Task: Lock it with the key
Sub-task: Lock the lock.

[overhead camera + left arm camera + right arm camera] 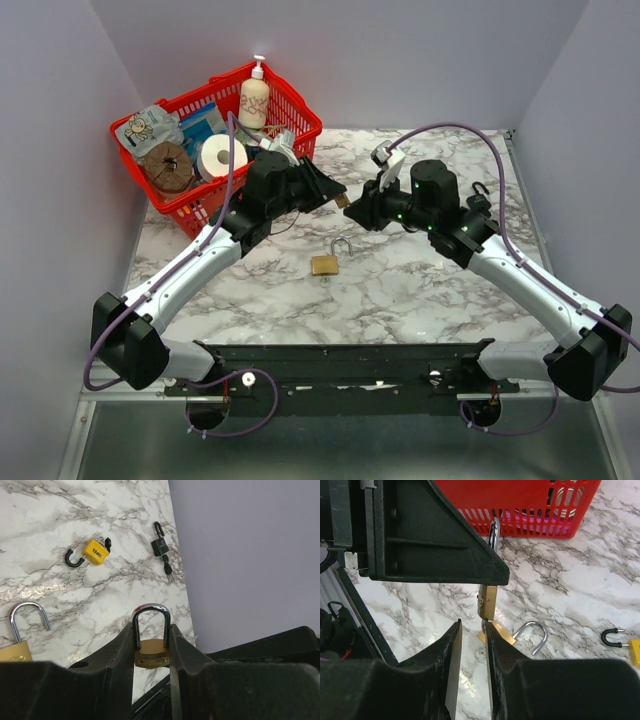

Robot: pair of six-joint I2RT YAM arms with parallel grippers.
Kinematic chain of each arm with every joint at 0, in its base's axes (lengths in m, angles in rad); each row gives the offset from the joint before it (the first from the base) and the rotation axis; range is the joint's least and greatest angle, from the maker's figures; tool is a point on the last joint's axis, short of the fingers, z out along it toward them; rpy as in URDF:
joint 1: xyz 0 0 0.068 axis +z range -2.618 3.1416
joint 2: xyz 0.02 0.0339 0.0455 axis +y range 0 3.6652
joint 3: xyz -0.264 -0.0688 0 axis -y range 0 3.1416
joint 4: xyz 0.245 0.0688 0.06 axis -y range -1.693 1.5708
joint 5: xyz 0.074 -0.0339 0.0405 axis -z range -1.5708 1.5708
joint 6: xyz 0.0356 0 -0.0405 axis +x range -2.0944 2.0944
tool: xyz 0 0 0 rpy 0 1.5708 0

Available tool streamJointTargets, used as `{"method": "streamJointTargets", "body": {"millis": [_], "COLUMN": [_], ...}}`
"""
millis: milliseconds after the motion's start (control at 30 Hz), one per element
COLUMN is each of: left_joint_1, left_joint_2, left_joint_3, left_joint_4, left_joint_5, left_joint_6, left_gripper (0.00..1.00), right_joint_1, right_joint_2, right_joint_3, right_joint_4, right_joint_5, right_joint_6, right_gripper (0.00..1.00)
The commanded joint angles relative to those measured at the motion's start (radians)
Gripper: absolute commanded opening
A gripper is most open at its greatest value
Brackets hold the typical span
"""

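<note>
Above the white veined marble table [420, 300], the left gripper [150, 632] is being pressed closed on a small brass padlock with a steel shackle [150, 655], lifted clear of the surface. The right gripper [473, 626] is being held just at its base, jaws narrowly apart; nothing is being pinched.

Left wrist view: the brass padlock [150, 655] is sitting with its body showing between the jaws of the left gripper [151, 626], and a second brass padlock [14, 652] is being cut off by the dark finger. Right wrist view: the yellow padlock [635, 652] is running off the right edge, the red basket [520, 495] off the top. The sliver [484, 624] under the held padlock is showing too small to name, and the right gripper [473, 625] is not gripping it.
</note>
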Motion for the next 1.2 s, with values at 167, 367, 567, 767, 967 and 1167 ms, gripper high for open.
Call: {"method": "streamJointTargets", "body": {"millis": [167,367,567,767,967,1167], "left_joint_1": [-0.001,0.004,0.01,0.018,0.018,0.018], "left_joint_2": [-0.027,-0.031,-0.039,-0.041,-0.033,-0.034], "left_joint_3": [0.023,0.023,0.013,0.01,0.01,0.02], "left_joint_4": [0.006,0.001,0.003,0.009,0.021,0.011], "left_joint_5": [0.022,0.017,0.019,0.022,0.032,0.037], "left_joint_6": [-0.013,-0.01,-0.013,-0.016,-0.03,-0.024], "left_gripper": [0.0,0.0,0.0,0.0,0.0,0.0], "right_joint_1": [-0.011,-0.022,-0.042,-0.056,-0.057,-0.057], "right_joint_2": [0.014,0.003,-0.02,-0.029,0.014,0.051], "right_joint_3": [0.013,0.0,-0.009,-0.006,0.002,0.032], "right_joint_4": [-0.054,-0.059,-0.066,-0.059,-0.031,-0.01], "right_joint_5": [0.036,0.031,0.007,-0.056,-0.146,-0.14], "right_joint_6": [0.015,0.032,0.043,0.037,0.058,0.065], "right_gripper": [0.34,0.44,0.43,0.41,0.4,0.41]}}
